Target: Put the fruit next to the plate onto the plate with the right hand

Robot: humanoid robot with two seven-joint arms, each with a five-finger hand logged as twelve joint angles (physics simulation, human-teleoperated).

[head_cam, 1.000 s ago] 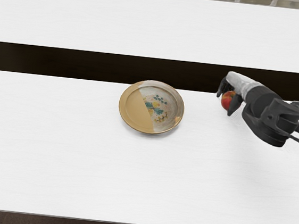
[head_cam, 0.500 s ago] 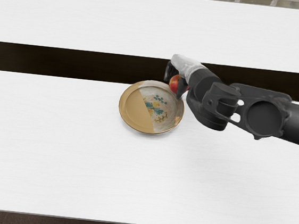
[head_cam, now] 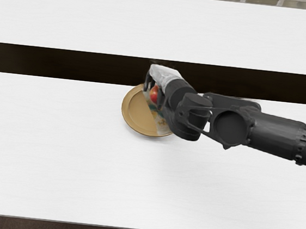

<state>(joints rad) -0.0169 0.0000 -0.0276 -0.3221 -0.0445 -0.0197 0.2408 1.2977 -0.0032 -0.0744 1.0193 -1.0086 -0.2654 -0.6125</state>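
Right hand, fingers clenched round the fruit, hung at frame centre over the plate, fruit under the palm.

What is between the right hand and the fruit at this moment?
Nothing: in the head view the right hand grasps the fruit directly, over the plate. Whether the fruit touches the plate cannot be told.
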